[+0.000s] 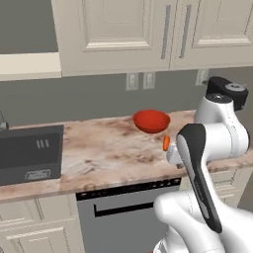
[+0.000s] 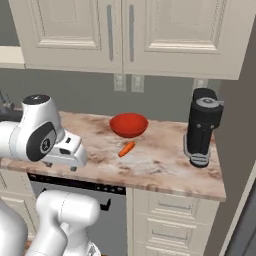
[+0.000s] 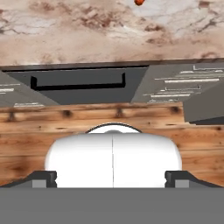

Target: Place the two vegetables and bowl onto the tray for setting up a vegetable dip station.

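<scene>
**Nothing on the tray so far**

So we read the job as barely begun. The red bowl (image 2: 129,124) sits on the marble-patterned counter (image 2: 160,165), back near the wall, and an orange carrot (image 2: 126,149) lies just in front of it, apart from it. Neither is held. We make out no blue tray and no second vegetable, so we cannot say where they wait; all three items look still to be moved.

The gripper (image 3: 112,179) hangs at the counter's front edge over the dishwasher (image 1: 123,212), fingers (image 3: 43,178) spread wide with nothing between them.

The bowl is smooth, round and shallow, with a plain glossy look. The carrot is a short tapered stick. The counter is mottled beige and brown stone; a dark cylindrical coffee machine (image 2: 202,127) stands to the right
</scene>
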Tool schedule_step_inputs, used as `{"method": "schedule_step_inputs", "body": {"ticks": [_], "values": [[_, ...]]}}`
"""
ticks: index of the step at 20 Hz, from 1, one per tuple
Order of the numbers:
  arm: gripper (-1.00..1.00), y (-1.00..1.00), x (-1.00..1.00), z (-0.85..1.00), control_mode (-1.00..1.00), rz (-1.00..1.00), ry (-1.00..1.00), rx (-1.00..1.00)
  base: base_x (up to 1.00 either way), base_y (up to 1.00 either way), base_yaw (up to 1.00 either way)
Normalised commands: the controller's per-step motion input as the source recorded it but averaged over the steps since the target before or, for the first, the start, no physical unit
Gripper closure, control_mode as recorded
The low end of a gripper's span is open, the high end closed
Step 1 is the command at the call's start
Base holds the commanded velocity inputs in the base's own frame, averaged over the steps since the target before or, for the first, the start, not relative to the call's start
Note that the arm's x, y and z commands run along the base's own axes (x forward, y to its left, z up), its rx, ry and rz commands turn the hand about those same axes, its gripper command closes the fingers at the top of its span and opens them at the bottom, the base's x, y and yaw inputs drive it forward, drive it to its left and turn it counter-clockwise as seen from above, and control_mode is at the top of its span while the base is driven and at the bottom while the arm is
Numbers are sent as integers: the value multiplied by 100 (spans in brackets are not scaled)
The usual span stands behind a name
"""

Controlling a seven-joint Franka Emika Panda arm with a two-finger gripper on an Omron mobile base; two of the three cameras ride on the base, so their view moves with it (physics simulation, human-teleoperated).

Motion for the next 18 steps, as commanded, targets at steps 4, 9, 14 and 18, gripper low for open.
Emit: {"method": "schedule_step_inputs", "body": {"ticks": [4, 9, 14, 18], "values": [[-100, 0, 0, 0, 100, 0, 0, 0, 48, -22, 0], [-100, 0, 0, 0, 100, 0, 0, 0, 59, -31, 0], [-100, 0, 0, 0, 100, 0, 0, 0, 35, -24, 1], [-100, -3, 10, 0, -100, 0, 0, 0, 24, -10, 0]]}}
